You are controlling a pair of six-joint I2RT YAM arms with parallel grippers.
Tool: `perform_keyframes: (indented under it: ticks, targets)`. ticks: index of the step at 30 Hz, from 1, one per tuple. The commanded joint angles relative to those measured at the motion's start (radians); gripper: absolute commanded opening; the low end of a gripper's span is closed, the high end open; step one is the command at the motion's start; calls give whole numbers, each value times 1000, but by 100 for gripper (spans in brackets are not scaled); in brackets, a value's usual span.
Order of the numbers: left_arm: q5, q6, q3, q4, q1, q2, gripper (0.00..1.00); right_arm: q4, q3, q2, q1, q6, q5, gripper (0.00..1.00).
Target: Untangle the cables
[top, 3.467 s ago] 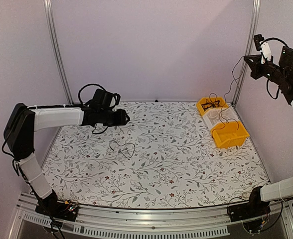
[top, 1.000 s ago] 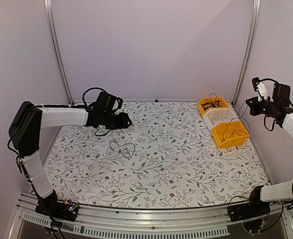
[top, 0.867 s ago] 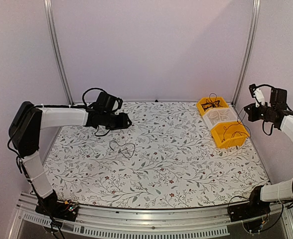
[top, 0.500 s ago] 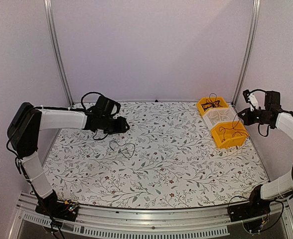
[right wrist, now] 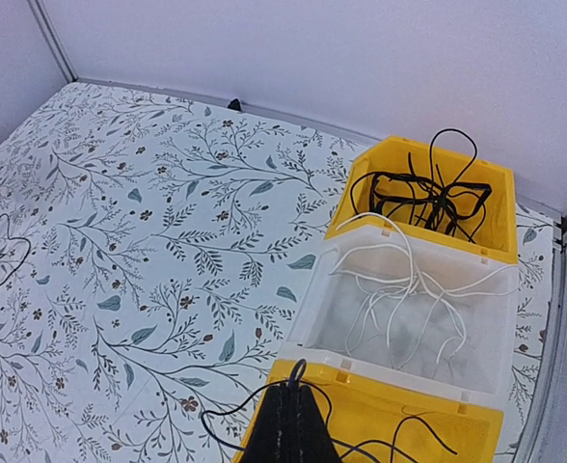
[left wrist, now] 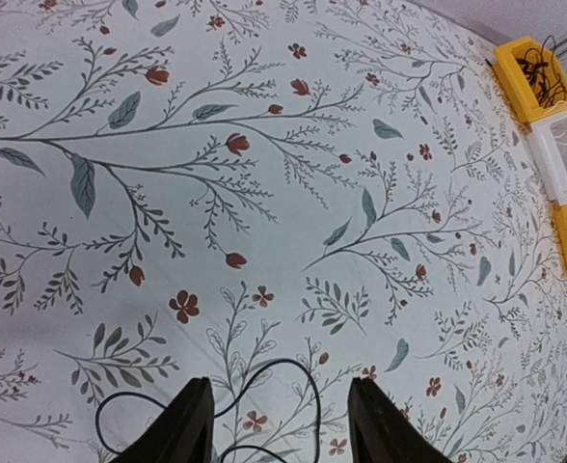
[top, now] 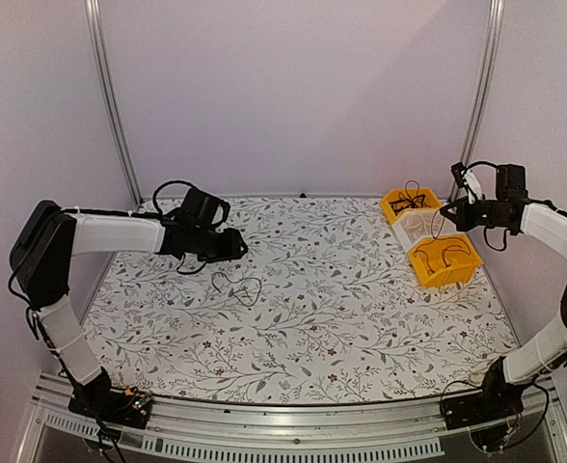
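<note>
Lying in far yellow bin (right wrist: 418,239): black cables (right wrist: 428,198)

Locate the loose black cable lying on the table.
The cable lies on the table's left half in the top view, close to the left arm's open fingers.

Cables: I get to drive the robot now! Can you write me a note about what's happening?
Left gripper: jaws open, hovering over a loose black cable on the table.
Right gripper: jaws shut on a thin black cable trailing into the near yellow bin.
Done: black cables in the far yellow bin, white cables in the clear bin.
Left: probably release the held cable into its bin, then fetch the loose one.
</note>
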Motion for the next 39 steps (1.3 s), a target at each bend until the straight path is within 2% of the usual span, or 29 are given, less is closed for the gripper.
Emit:
perform_keyframes:
  ticks: [1,14,22,29,39]
  targets:
    - [-16,-8,-16,19,9,-42,51,31,-30,15,0,-39,24,0]
    - [-11,-6,-33,34,10,-40,51,26,-103,10,-59,-113,188,0]
    - [-3,-15,-49,49,10,-43,51,-26,-103,64,-58,-190,244,0]
    - [-11,-17,-71,48,9,-61,51,13,-107,128,-58,-211,437,0]
    - [-21,-24,-101,45,9,-86,51,54,-115,167,15,-285,538,0]
